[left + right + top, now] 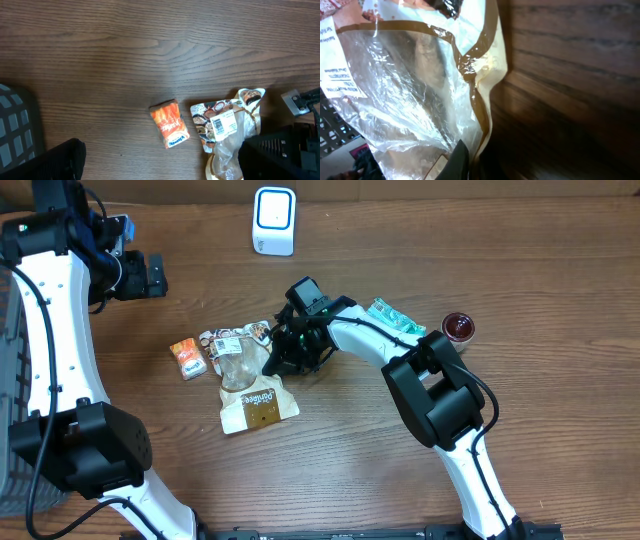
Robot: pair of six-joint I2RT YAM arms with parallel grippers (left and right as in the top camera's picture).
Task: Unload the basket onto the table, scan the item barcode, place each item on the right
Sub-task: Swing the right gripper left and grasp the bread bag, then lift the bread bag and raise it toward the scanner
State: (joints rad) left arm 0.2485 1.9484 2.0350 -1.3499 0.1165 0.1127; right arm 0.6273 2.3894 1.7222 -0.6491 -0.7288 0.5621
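Editor: Packets on the wooden table (560, 470), how many, left to right?

Photographer: Three. One glossy orange packet (187, 358); one crinkled clear packet (236, 366) with a white barcode label (223, 123), lying mid-table, its other end brown; one green packet (392, 317) farther right.

Editor: Anything else?

Photographer: One boxy white scanner (274, 220) near the far edge, and one round dark-red container (459, 327) at right.

Editor: And the two arms?

Photographer: Left gripper (152, 275) hangs spread wide and empty, far left. Right gripper (283, 358) is pinched closed on the clear packet's edge.
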